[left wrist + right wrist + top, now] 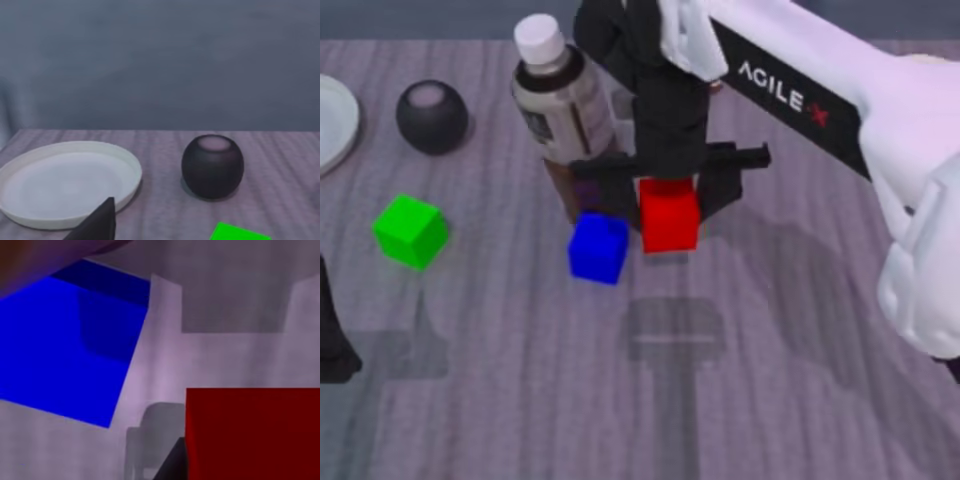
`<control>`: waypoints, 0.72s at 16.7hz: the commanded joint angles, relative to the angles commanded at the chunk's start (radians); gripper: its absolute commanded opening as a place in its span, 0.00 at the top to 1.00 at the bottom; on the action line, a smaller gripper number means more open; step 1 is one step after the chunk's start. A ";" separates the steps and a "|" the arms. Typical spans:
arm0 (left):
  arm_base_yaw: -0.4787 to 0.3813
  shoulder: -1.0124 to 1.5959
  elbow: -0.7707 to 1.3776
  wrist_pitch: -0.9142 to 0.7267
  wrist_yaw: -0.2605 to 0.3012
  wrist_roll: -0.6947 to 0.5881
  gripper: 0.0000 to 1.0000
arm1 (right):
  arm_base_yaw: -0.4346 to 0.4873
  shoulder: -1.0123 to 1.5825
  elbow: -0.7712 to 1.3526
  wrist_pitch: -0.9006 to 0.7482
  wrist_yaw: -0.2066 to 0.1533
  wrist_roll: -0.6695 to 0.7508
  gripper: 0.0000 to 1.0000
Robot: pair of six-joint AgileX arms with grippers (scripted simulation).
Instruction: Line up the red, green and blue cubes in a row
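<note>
My right gripper (669,200) is shut on the red cube (668,222) and holds it above the table, its shadow falling nearer the front edge. In the right wrist view the red cube (252,432) has a dark finger (172,466) pressed against its side. The blue cube (598,248) lies on the table just left of the red one and is also seen below the gripper as the blue cube (65,345). The green cube (410,231) sits far left; its corner (240,233) shows in the left wrist view. My left gripper (332,350) is parked at the left edge, open.
The brown part (560,100) with a white cap right behind the blue cube is part of my right arm, close to my right gripper. A black ball (432,117) and a white plate (332,120) sit at the back left.
</note>
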 joint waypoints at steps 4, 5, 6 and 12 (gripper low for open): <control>0.000 0.000 0.000 0.000 0.000 0.000 0.00 | 0.167 0.031 0.093 -0.054 0.009 0.240 1.00; 0.000 0.000 0.000 0.000 0.000 0.000 0.00 | 0.194 0.034 0.108 -0.062 0.011 0.274 1.00; 0.000 0.000 0.000 0.000 0.000 0.000 0.00 | 0.215 0.035 0.119 -0.067 0.012 0.298 1.00; 0.000 0.000 0.000 0.000 0.000 0.000 0.00 | 0.225 0.032 0.119 -0.065 0.011 0.313 1.00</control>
